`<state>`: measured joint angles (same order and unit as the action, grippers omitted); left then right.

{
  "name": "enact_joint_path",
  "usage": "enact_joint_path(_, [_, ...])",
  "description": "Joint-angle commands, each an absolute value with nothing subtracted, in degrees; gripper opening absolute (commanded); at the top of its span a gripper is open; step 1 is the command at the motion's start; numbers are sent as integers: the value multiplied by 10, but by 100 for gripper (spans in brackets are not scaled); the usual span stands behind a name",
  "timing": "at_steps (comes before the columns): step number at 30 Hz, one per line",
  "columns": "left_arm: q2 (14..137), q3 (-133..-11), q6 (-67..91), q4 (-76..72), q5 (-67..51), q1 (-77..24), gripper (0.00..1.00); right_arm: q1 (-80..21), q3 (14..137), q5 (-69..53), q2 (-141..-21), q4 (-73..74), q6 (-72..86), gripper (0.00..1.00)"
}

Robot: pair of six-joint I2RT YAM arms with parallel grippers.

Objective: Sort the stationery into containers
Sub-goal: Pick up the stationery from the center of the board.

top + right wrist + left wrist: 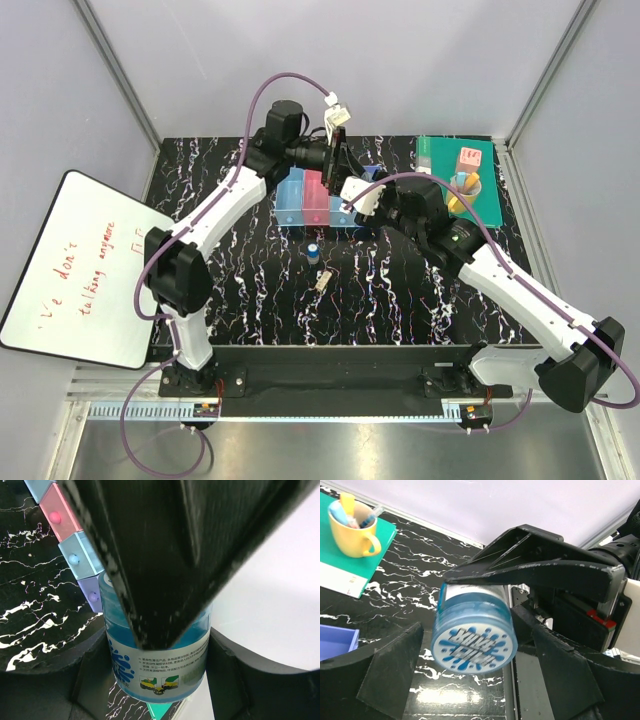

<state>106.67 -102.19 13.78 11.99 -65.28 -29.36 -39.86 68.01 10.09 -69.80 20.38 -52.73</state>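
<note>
Closest to the top camera, the two arm bases (195, 372) were bolted along the near edge of the tabletop (400, 300), and both arms reached over to meet near the far edge.

So the right gripper (156, 652) had its fingers clamped on the sides of the round blue tub (160, 675), holding it up off the tabletop by the right end of the bins (316, 200). The left gripper (472, 630) faced it with its jaws spread wide. From its wrist cam the tub's printed blue-and-white face sat between the two fingers, with a clear gap on the left side. I couldn't tell whether the right one touched.

The bins stood in a row at the middle of the far edge: light blue, pink, blue and purple, though the grippers partly hid the purple one from above.

A small blue cylinder (313, 250) with a pale top stood just in front of the row, around the middle of the tabletop. A pale clip (322, 280) lay just beside it, towards the near edge.

Over in the far right corner there was a green book (440, 165) with a yellow mug (466, 190) and a pink cube (468, 158) on top of it. The mug had some pen-like stuff sticking out. A whiteboard (75, 265) with red writing hung past the left edge.
</note>
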Motion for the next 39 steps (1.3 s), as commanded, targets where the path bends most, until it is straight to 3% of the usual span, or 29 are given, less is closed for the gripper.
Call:
enact_joint_path(1, [1068,-1043,149,87,-650,-301,93,-404,693,119,-681,145,-527,0])
enact_joint_path(8, [1065,-1029,142,91,-650,-302,75,-405,688,119,-679,138,-531,0])
enact_joint_path(20, [1066,-1046,85,165,-663,-302,84,-405,678,127,-681,130,-549,0])
enact_joint_path(27, [1073,-1058,67,189,-669,-302,83,-405,674,125,-681,127,-550,0])
enact_joint_path(36, [1093,-1083,69,190,-671,-305,73,-407,670,122,-679,127,-547,0])
enact_joint_path(39, [1098,-1090,70,190,-674,-307,57,-408,665,121,-679,126,-546,0])
